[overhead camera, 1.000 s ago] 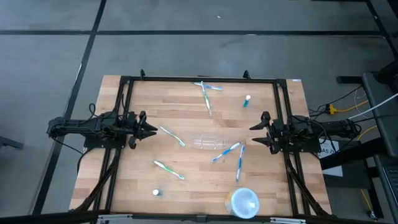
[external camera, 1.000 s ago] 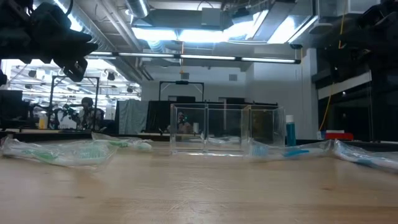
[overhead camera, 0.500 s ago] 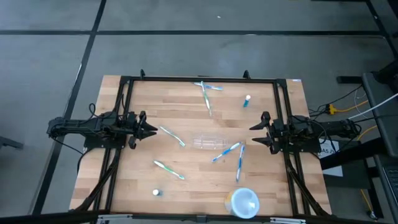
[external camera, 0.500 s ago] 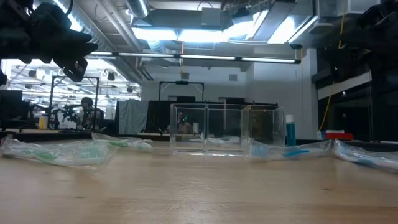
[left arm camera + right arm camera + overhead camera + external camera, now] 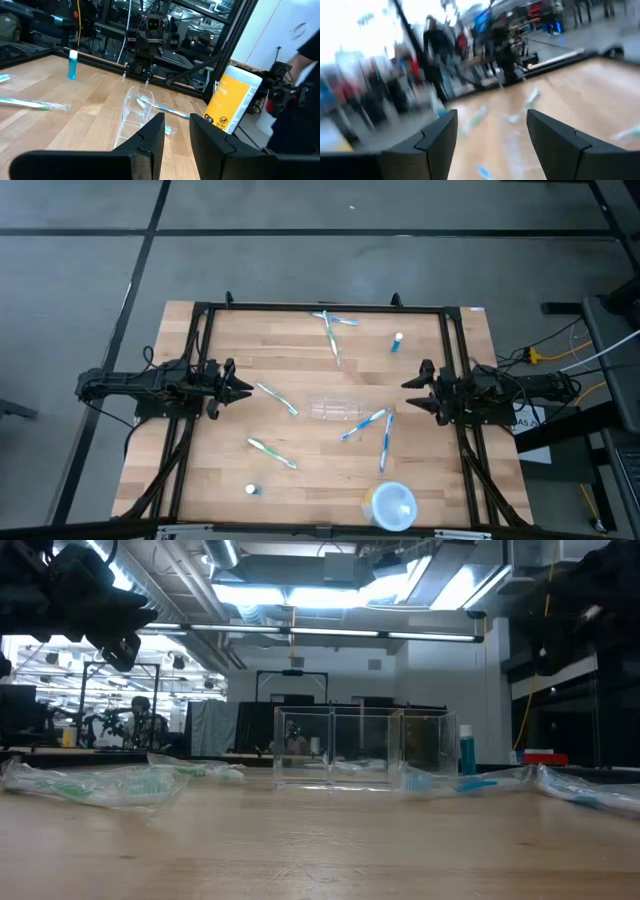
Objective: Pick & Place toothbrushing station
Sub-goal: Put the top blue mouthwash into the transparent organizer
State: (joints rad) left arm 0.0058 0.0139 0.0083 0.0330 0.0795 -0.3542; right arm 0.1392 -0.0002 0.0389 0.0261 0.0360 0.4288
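clear holder [image 5: 341, 411]: unmoved mid-table, untouched
right gripper [image 5: 409, 394]: just stirred at table edge, jaws wide, empty
left gripper [image 5: 247, 390]: parked, narrow gap, empty
task: barely begun

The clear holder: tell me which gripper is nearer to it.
Right, narrowly. The clear holder lies mid-table. The right gripper waits open off its right end; the left gripper waits off its left end, slightly farther away, fingers a narrow gap apart.

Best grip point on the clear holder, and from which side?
Likely from above: pinch one long wall of the clear holder near mid-length, one finger inside. It stands upright, open-topped, thin-walled. A toothbrush lies against its right end, so the left hand probably has the cleaner approach.
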